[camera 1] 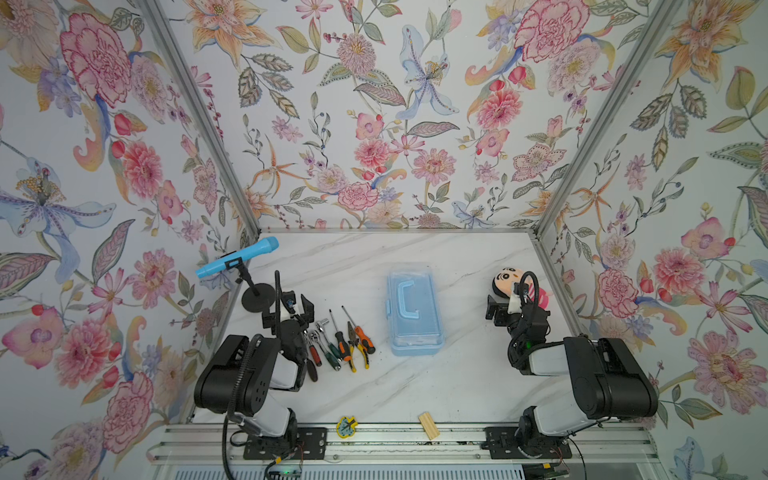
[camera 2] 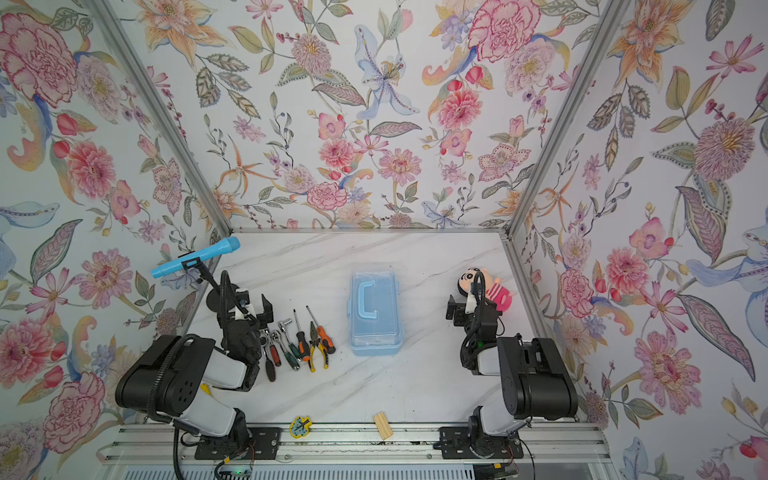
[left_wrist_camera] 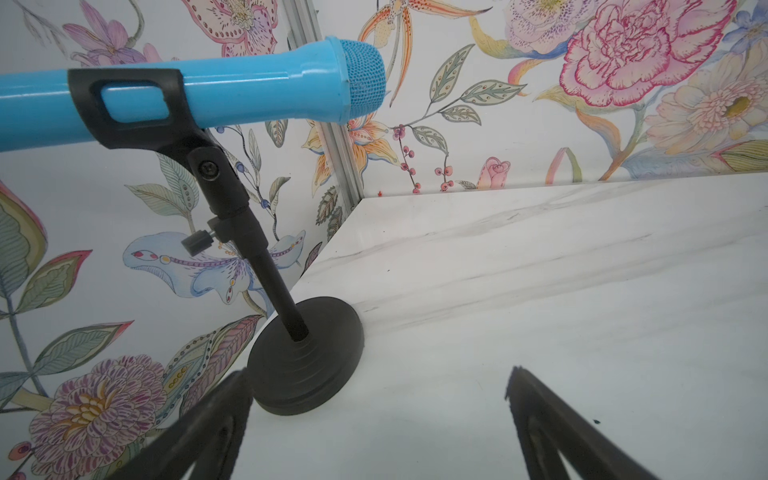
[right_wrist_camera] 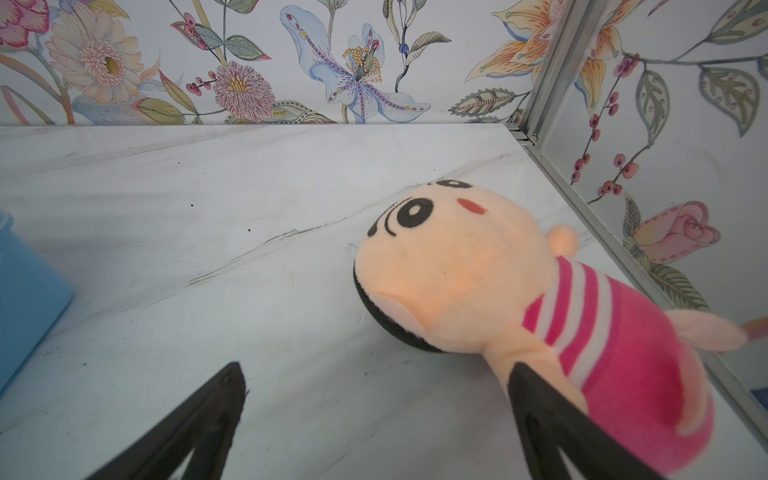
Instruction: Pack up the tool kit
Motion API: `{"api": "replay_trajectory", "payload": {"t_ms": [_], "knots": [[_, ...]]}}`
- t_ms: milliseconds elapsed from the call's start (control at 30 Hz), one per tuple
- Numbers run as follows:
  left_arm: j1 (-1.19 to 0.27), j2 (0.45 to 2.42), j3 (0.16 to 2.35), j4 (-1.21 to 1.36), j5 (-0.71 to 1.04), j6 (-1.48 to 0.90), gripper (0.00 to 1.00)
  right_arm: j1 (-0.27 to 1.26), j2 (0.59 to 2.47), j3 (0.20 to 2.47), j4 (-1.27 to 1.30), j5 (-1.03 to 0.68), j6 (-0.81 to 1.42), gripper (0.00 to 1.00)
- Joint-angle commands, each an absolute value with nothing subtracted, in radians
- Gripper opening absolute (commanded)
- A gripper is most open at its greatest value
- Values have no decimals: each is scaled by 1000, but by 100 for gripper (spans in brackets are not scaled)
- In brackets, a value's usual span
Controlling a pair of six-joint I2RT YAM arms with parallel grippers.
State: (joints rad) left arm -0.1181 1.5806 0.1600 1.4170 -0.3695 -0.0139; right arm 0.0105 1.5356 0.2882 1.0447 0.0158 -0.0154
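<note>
Annotator: Risks first. Toolbox (camera 1: 413,311) at frame centre in both top views, lid shut, handle up; contents hard to tell through the cloudy lid. Tools (camera 1: 340,343) in a tight row left of it, lower-left of centre, some touching.

Reviewer: Grippers?

Annotator: Left gripper (camera 1: 298,302) spread wide, empty, just beside the mic stand (camera 1: 257,297) base and above the tool row in frame. Right gripper (camera 1: 495,308) also spread wide, empty, right of the box, next to the plush doll (camera 1: 508,280).

Reviewer: Likely failures?

Annotator: Guessing here. Could tip the stand and the blue microphone (camera 1: 237,257) on a careless swing. Could pinch two handles at once or scatter the row, given the crowding. Could shove the light-looking box instead of opening it, unless braced with the other arm. Could snag the doll: in the right wrist view, one finger (right_wrist_camera: 548,415) across its pink body, contact unclear.

Reviewer: Text, brands?

Annotator: None readable. No label seen on box, tools or mic; handles too small to tell.
</note>
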Motion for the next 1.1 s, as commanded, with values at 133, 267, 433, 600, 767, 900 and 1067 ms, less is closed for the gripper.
{"api": "replay_trajectory", "payload": {"t_ms": [133, 267, 433, 600, 767, 900, 1067], "knots": [[-113, 1583, 175, 1435, -351, -9, 99, 24, 1543, 302, 1081, 37, -34, 99], [-113, 1583, 175, 1442, -353, -8, 99, 26, 1543, 301, 1082, 42, -36, 99], [-131, 1401, 278, 1158, -320, 23, 99, 87, 1412, 415, 784, 227, -53, 99], [-124, 1249, 532, 641, -305, -300, 99, 183, 1324, 777, 176, 355, 180, 99], [-153, 1322, 695, 523, 241, -515, 99, 367, 1361, 1155, -245, 241, 288, 99], [-213, 1417, 763, 463, 398, -624, 99, 528, 1473, 1450, -518, 138, 376, 100], [-316, 1472, 801, 324, 394, -618, 98, 564, 1547, 1490, -557, -142, 558, 75]]}}
